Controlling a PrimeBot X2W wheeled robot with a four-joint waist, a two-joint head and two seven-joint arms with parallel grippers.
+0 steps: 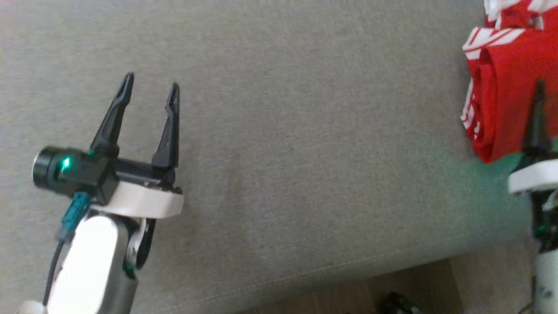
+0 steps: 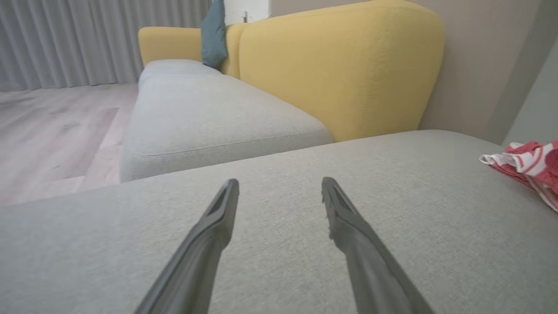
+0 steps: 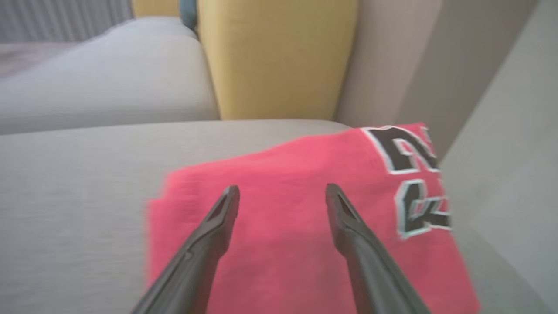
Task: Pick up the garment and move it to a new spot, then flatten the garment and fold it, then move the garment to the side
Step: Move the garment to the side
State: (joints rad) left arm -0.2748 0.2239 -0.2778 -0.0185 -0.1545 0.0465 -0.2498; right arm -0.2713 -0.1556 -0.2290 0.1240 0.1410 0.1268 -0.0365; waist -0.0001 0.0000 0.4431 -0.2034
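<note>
A folded red garment with white stripes lies on the grey sofa seat at the far right of the head view. The right wrist view has its flat red face with black letters edged in white. My right gripper hangs open just above the garment, fingers apart with nothing between them; one finger rises at the right edge of the head view. My left gripper is open over bare cushion at the left, far from the garment. The left wrist view catches the garment's edge at its far right.
The grey seat cushion ends in a front edge at the lower right, with wooden floor below it. A yellow backrest stands behind the seat, a second grey cushion and a teal pillow beyond it. A wall rises beside the garment.
</note>
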